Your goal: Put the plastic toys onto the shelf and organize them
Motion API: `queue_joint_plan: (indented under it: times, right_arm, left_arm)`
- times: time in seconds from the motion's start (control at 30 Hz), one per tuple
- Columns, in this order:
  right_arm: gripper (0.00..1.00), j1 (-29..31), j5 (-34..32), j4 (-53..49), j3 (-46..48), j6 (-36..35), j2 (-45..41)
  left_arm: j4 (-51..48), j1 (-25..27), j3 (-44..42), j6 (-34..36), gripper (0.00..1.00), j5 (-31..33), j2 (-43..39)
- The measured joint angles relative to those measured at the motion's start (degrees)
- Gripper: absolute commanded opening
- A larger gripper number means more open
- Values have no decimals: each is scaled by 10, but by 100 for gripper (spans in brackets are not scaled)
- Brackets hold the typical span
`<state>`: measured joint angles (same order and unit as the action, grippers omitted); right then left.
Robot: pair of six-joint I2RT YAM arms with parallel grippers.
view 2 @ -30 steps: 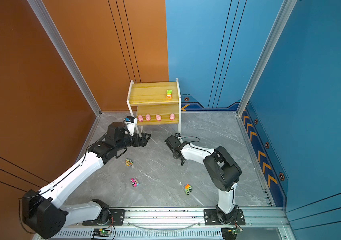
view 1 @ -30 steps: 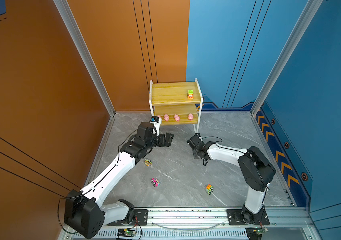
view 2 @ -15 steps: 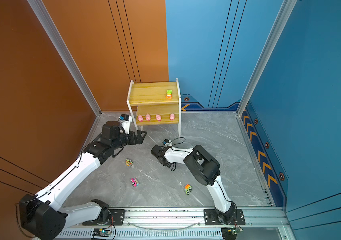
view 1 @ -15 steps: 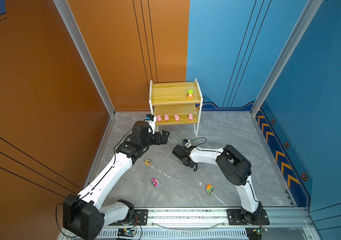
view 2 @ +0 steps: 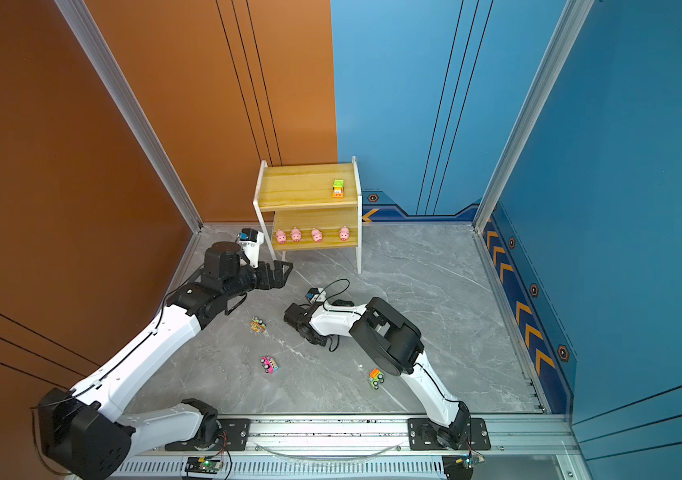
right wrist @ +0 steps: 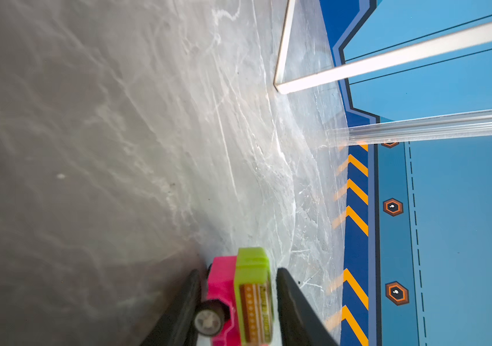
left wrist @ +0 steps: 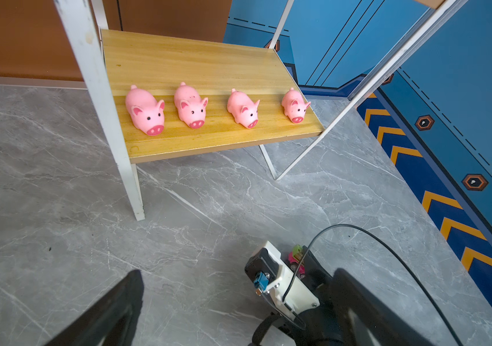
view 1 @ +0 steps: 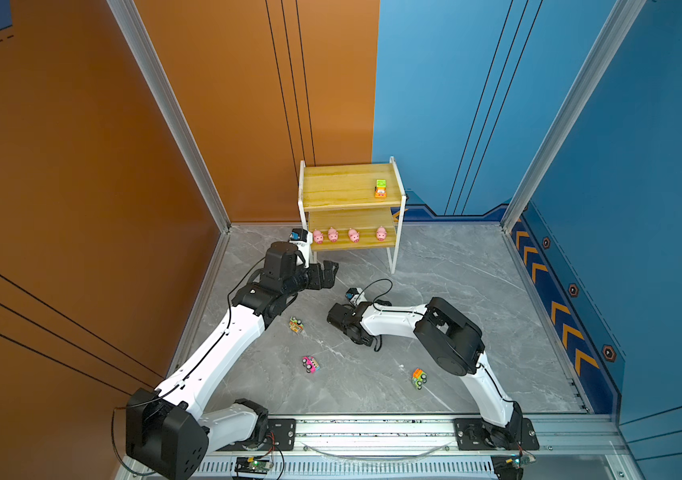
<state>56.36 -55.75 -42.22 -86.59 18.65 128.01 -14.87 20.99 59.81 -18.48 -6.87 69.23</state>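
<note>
Shelf stands at the back wall. We count four pigs in a row along the front of its lower board, snouts to the front. Green-orange car sits on the top board, near the right end. Left gripper hovers near the shelf's front left corner, jaws wide apart. Right gripper is low over the floor with a pink-green car between the jaws; we can't tell if they clamp it. On the floor, well apart: yellow car, pink car, orange car.
</note>
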Motion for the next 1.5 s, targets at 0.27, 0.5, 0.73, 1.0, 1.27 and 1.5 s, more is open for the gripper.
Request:
queue_joint_plan:
  times: [0.27,0.5,0.73,1.0,1.27,1.5]
  right_arm:
    - [47,14,27,-2,-8,2,-1]
    - [47,19,85,9,-8,11,-19]
    - [55,29,131,24,-8,23,-33]
    - [73,45,134,31,-12,27,-38]
    - [80,56,156,75,36,-10,-107]
    - [81,-23,294,272,246,-82,-316]
  left_arm:
    - [0,0,0,0,98,2,0]
    - [0,0,0,0,98,4,-4]
    - [0,0,0,0,98,4,-7]
    - [0,0,0,0,98,4,-7]
    - [0,0,0,0,98,4,-7]
    - [1,5,0,9,98,1,-8]
